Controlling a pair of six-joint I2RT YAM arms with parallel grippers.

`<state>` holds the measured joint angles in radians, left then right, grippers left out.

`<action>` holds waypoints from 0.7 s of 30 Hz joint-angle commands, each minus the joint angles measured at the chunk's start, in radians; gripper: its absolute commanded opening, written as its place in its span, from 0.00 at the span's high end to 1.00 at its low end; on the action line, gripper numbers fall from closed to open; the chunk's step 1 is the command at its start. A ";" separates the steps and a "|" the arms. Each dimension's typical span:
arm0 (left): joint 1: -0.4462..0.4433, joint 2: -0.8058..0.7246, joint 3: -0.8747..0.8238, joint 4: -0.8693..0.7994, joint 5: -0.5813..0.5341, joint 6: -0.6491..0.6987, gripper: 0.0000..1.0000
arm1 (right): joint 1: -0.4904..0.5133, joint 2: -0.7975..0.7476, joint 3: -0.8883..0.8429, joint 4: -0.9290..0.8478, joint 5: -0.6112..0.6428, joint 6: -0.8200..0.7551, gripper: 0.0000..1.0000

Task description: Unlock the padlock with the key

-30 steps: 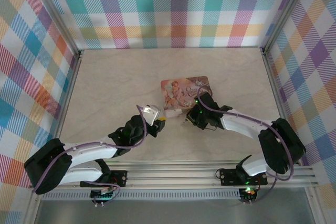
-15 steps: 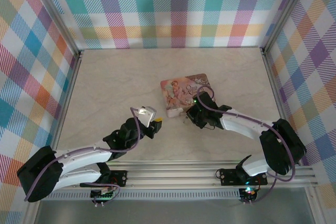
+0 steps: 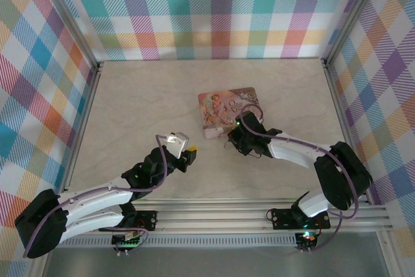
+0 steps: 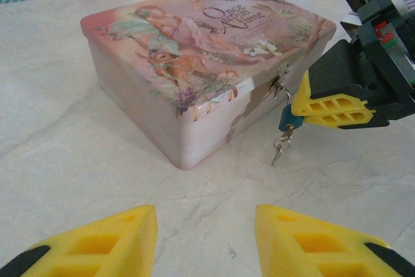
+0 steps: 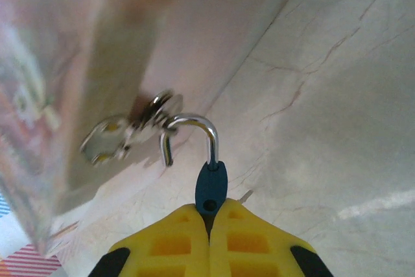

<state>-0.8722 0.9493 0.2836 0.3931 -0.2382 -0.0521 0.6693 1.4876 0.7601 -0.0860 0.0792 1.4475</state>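
Observation:
In the right wrist view my right gripper point(image 5: 209, 215) is shut on the blue body of the padlock point(image 5: 211, 186). Its silver shackle point(image 5: 194, 124) is hooked through the hasp of the pink tin box point(image 5: 58, 82), and the shackle's short end stands free of the body. The left wrist view shows the same padlock point(image 4: 286, 119) at the box's front, pinched in the right gripper point(image 4: 305, 105). The small key point(image 4: 279, 148) dangles below it on a ring. My left gripper point(image 4: 204, 222) is open with bare table between its fingers, a short way before the box's corner.
The pink tin box point(image 3: 227, 105) sits near the table's middle. Plaid walls enclose the back and both sides. A metal rail point(image 3: 214, 209) runs along the near edge, with both arm bases bolted to it. Open tabletop lies to the left and behind the box.
My left gripper has moved slightly to the left. My right gripper, still shut on the padlock, has shifted slightly toward the back, and the box with it.

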 commanded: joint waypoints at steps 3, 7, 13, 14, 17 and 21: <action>-0.008 -0.029 -0.011 -0.028 -0.023 0.001 0.56 | 0.016 -0.006 -0.006 0.058 0.054 0.039 1.00; -0.008 -0.034 -0.008 -0.033 -0.024 -0.003 0.56 | 0.017 -0.034 0.030 0.034 0.135 0.034 1.00; -0.008 -0.062 -0.011 -0.056 -0.026 -0.003 0.56 | 0.017 -0.004 0.035 0.035 0.207 0.058 1.00; -0.008 -0.068 -0.011 -0.064 -0.028 0.000 0.56 | 0.016 0.007 0.023 0.058 0.198 0.074 1.00; -0.009 -0.090 -0.012 -0.089 -0.031 0.003 0.56 | 0.022 0.020 0.012 0.097 0.186 0.085 1.00; -0.008 -0.119 -0.018 -0.107 -0.041 0.005 0.55 | 0.029 -0.009 0.049 0.076 0.223 0.035 1.00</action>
<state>-0.8722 0.8562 0.2817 0.3107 -0.2565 -0.0525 0.6891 1.4998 0.7685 -0.0444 0.2523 1.4952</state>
